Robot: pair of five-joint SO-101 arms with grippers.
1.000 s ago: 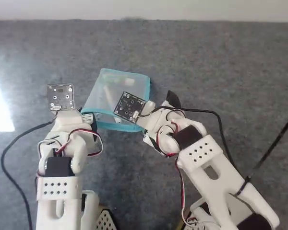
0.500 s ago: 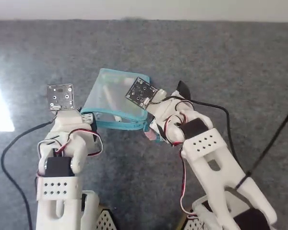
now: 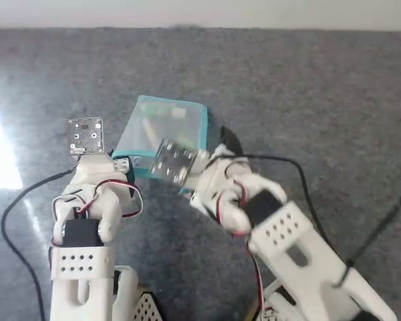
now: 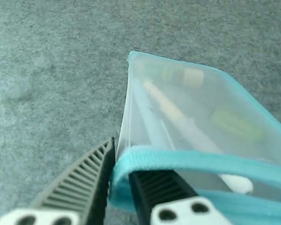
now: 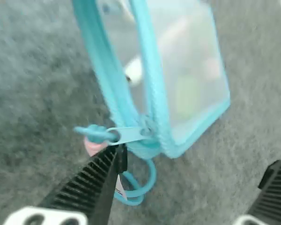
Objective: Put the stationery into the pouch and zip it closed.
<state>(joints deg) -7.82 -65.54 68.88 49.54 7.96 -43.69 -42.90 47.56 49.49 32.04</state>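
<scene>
Pouch (image 3: 167, 124): it lay near the middle of the table (image 3: 307, 80), well apart from the far edge, between my two grippers.
Handling: I judged it light, soft and floppy. The clear wall would crumple and the whole thing would slide on the table, so the firmer teal zip band (image 4: 192, 159) was the place to hold.
My left gripper (image 4: 119, 159): almost closed, pinching the left end of the zip band with one finger on either side.
Stationery: a pale pen (image 4: 178, 117) and a green piece (image 4: 236, 124) showed through the wall, already inside. I judged them light and not fragile.
Zip pull (image 5: 126, 135): it sat at the band's right end with a cord loop (image 5: 140, 187) hanging below. It looked small, flat and likely slippery, so it wanted a square pinch. The zip looked not yet drawn across.
My right gripper (image 5: 194, 164): jaws spread wide and gripping nothing. One fingertip (image 5: 114, 159) was just beside the pull; I could not tell whether it touched.
</scene>
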